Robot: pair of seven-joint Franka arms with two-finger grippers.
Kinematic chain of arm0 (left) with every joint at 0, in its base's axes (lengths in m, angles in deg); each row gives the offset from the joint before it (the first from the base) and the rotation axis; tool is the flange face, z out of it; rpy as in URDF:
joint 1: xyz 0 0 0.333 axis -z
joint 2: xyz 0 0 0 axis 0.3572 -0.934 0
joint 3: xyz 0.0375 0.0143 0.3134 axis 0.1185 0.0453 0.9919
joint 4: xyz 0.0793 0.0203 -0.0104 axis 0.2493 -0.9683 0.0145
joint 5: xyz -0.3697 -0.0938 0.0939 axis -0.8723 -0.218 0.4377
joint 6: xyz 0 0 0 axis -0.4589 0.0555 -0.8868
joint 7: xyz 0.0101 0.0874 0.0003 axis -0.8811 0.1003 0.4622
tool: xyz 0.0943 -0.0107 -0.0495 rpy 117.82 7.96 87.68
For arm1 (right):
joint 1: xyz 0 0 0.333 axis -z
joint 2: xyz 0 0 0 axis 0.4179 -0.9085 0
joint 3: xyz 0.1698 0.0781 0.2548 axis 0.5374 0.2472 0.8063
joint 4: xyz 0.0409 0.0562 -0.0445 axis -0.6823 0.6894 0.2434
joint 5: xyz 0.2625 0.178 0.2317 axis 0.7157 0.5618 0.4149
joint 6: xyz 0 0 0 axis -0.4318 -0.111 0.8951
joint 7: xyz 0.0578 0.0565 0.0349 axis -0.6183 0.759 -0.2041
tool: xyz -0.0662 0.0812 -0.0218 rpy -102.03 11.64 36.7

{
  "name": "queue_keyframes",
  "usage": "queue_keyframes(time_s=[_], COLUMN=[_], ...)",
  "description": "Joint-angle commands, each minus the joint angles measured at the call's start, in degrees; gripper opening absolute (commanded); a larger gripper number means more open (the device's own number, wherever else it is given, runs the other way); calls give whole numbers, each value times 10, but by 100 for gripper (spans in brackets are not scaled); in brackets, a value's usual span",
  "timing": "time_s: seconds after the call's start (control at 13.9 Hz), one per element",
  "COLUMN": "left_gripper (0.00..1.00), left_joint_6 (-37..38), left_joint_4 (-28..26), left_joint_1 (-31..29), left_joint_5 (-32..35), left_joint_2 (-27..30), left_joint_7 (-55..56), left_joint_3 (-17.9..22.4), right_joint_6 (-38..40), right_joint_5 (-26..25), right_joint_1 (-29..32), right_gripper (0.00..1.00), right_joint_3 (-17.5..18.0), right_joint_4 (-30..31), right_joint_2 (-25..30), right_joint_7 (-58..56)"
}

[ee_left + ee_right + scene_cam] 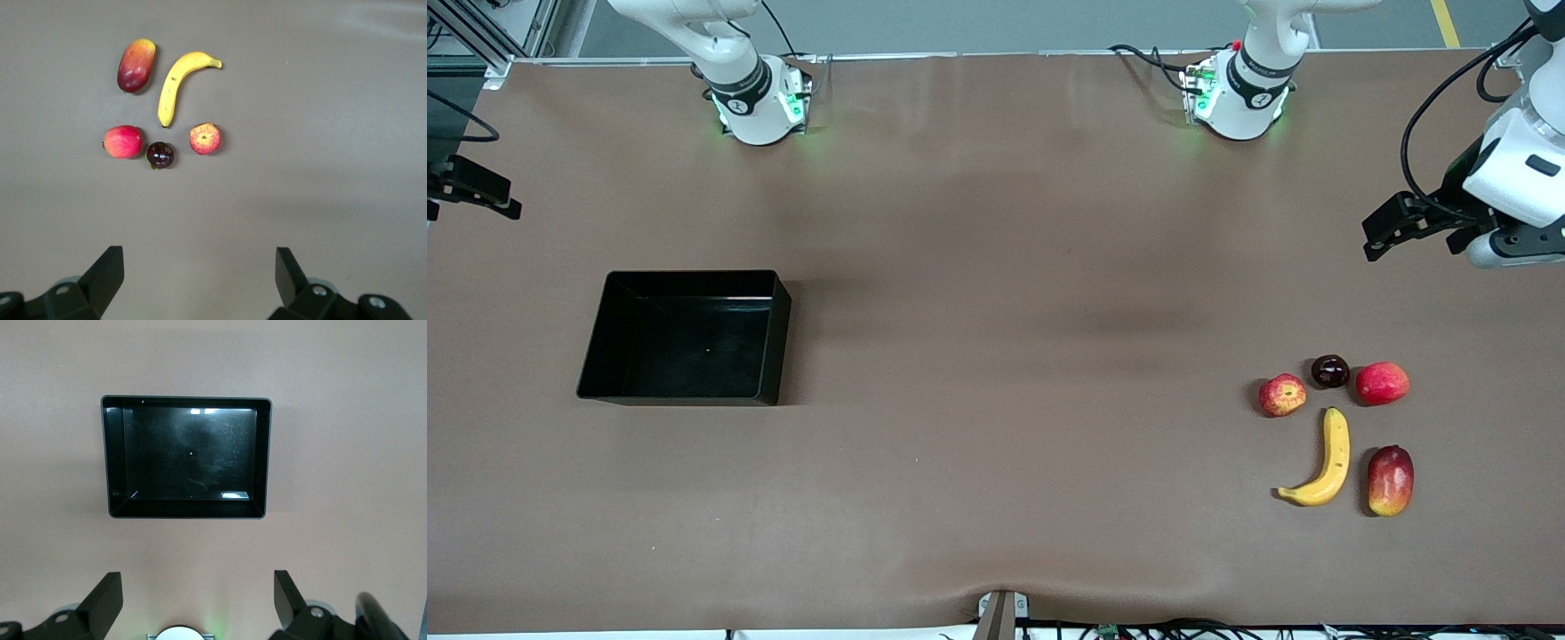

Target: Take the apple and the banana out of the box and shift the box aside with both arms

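The black box (775,342) stands empty toward the right arm's end of the table, seen from above in the right wrist view (264,457). The yellow banana (1327,462) (175,83) and the red-and-yellow apple (1282,395) (205,139) lie toward the left arm's end, the apple just farther from the front camera than the banana. My left gripper (1414,236) (199,267) hangs open and empty above the table, up from the fruit group. My right gripper (480,191) (198,590) is open and empty at the table's edge, apart from the box.
A plain red round fruit (1383,383) and a dark purple fruit (1330,371) lie beside the apple. A red-and-yellow mango (1391,480) lies beside the banana. Both arm bases (760,111) (1238,102) stand along the table edge farthest from the front camera.
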Motion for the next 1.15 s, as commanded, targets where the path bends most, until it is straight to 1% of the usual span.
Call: queue_keyframes(time_s=[0.0, 0.22, 0.36, 0.93, 1.08], left_gripper=[100, 100, 100, 100, 100], left_joint_6=[-3, 0, 2, 13, 13], left_joint_4=[6, 10, 9, 10, 10], left_joint_1=[2, 1, 4, 4, 4], left_joint_5=[-12, -13, -12, -13, -12], left_joint_2=[5, 4, 4, 2, -2], left_joint_7=[-12, -9, -8, -7, -4], left_joint_3=[4, 3, 3, 3, 3], right_joint_6=[-7, -11, -13, -14, -15], right_joint_5=[-7, 0, 8, 9, 23], right_joint_1=[3, 2, 7, 2, 3], right_gripper=[100, 100, 100, 100, 100], right_joint_3=[9, 10, 10, 11, 11], right_joint_4=[11, 11, 11, 9, 6], right_joint_2=[14, 14, 13, 14, 14], right_joint_7=[26, 56, 57, 57, 57])
